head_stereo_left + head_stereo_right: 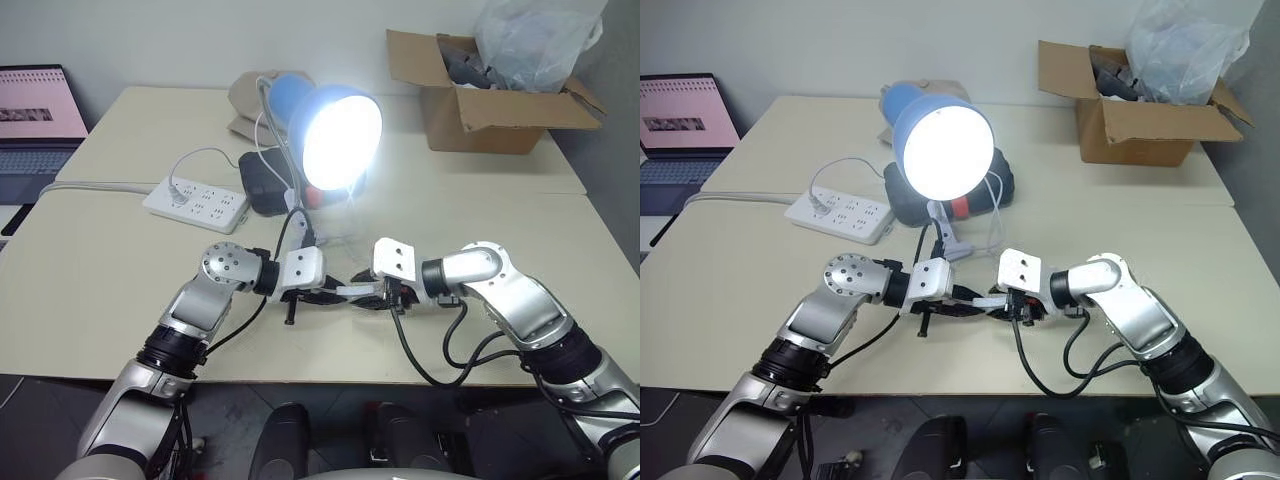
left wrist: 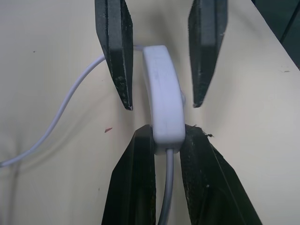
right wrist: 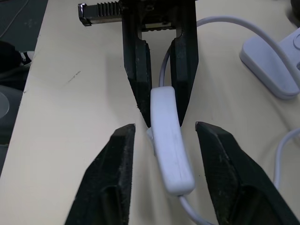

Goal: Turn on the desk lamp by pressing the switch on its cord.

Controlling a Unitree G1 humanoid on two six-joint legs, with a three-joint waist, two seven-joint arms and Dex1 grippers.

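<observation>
The desk lamp [image 1: 335, 135] glows bright over the table [image 1: 100, 280], so the press looks done. Near the front edge, the left hand [image 2: 166, 140] is clamped tight on one end of the switch [image 2: 162, 101]. The right hand [image 3: 164, 136] straddles the other end, fingers spread either side and not gripping. The cord [image 2: 56, 117] trails off across the table. Only letting go seems left.

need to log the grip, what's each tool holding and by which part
The left tool clamps one end of the small white oblong inline switch. The right tool straddles its other end, fingers apart, holding nothing.
</observation>
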